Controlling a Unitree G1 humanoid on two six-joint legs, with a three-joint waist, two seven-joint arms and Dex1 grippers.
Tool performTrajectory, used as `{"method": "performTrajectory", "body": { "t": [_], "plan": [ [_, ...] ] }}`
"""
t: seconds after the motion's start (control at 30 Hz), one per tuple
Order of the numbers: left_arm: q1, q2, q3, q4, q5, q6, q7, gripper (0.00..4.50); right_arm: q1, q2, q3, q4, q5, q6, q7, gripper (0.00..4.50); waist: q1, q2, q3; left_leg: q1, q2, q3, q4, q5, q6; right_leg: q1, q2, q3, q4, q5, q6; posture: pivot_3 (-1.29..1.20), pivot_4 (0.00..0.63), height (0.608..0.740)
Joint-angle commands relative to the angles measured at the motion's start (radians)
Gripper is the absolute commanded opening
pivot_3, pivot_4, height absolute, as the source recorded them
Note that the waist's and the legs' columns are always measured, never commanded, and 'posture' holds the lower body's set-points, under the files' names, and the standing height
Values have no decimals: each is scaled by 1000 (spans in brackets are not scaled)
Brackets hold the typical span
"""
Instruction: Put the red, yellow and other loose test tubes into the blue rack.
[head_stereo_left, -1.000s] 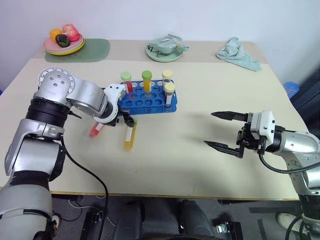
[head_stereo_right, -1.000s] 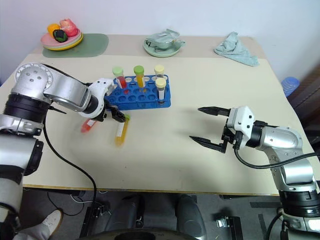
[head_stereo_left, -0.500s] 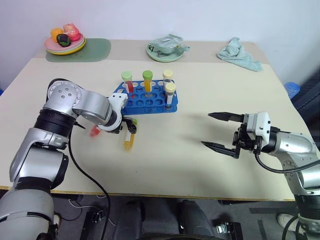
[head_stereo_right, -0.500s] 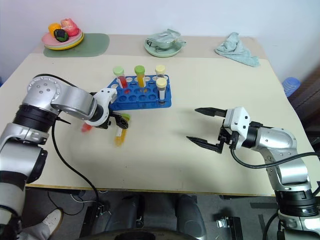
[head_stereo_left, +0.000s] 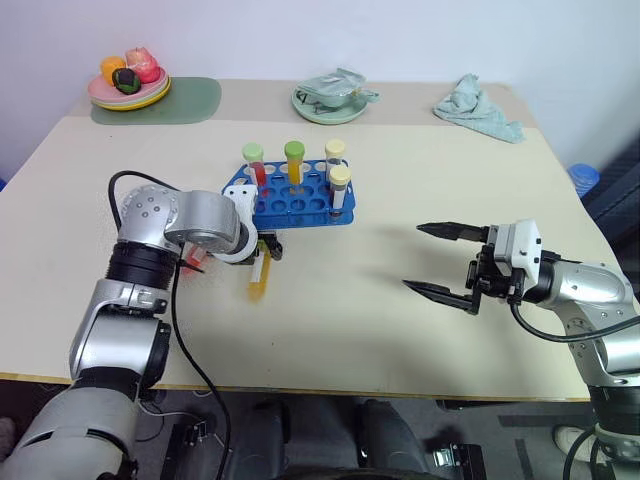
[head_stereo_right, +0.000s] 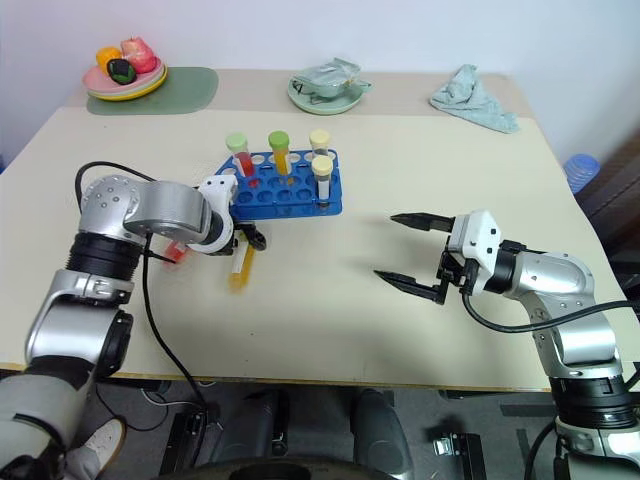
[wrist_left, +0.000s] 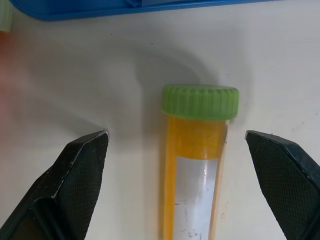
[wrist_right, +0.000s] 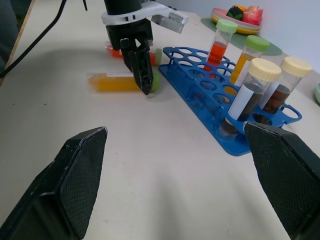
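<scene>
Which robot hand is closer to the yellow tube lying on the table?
The left. The left gripper is right over the yellow tube, one open finger on each side of its green cap. The right gripper hangs open far off, over bare table.

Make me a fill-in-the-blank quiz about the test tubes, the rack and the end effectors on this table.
1. The yellow-orange tube lying between the left end effector's fingers has a ____ cap.
2. The blue rack has ____ tubes standing in it.
3. The right end effector hovers open, holding ____.
4. The red tube is lying on the ____.

Missing words: green; four; nothing; table
</scene>
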Motion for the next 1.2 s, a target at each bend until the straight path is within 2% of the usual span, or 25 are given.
{"method": "performTrajectory", "body": {
  "t": [0.03,0.13,0.3,0.6,0.87,0.93,1.13,1.2],
  "plan": [
    [19,-47,70,-59,-17,-28,95,4500,5,-20,-30,-28,22,2,10,4465,1,0,0,0,0,0,0,0,0,0,0,0,0,0,0,0,150,740],
    [32,-86,106,-77,-17,-40,155,3608,14,-30,-32,-32,25,3,17,4500,1,0,0,0,0,0,0,0,0,0,0,0,0,0,0,0,150,740],
    [45,-136,150,-98,-17,-54,226,1124,18,-38,-33,-30,28,2,25,4500,1,0,0,0,0,0,0,0,0,0,0,0,0,0,0,0,150,740],
    [57,-167,180,-106,-17,-54,221,1124,9,-37,-33,-20,25,0,31,4500,1,0,0,0,0,0,0,0,0,0,0,0,0,0,0,0,150,740],
    [70,-125,157,-180,-17,-46,149,1124,-8,-35,-24,-13,22,3,32,4500,-1,0,0,0,0,0,0,0,-1,0,0,0,0,0,0,0,150,740],
    [77,-76,135,-215,-17,-20,59,1124,-10,-36,-23,-15,24,9,32,4500,0,0,0,0,0,0,0,1,-1,0,0,0,0,0,0,0,150,740],
    [45,184,67,-387,-14,29,-316,1124,-18,-35,-29,-11,32,23,36,4500,-2,0,0,0,0,0,-1,1,-2,0,1,0,0,0,0,0,150,740],
    [45,245,91,-477,70,59,-518,1124,-30,-31,-26,-7,36,31,33,4500,-2,0,0,0,-1,0,0,1,-2,0,1,0,0,0,0,0,150,740]
  ]
}}
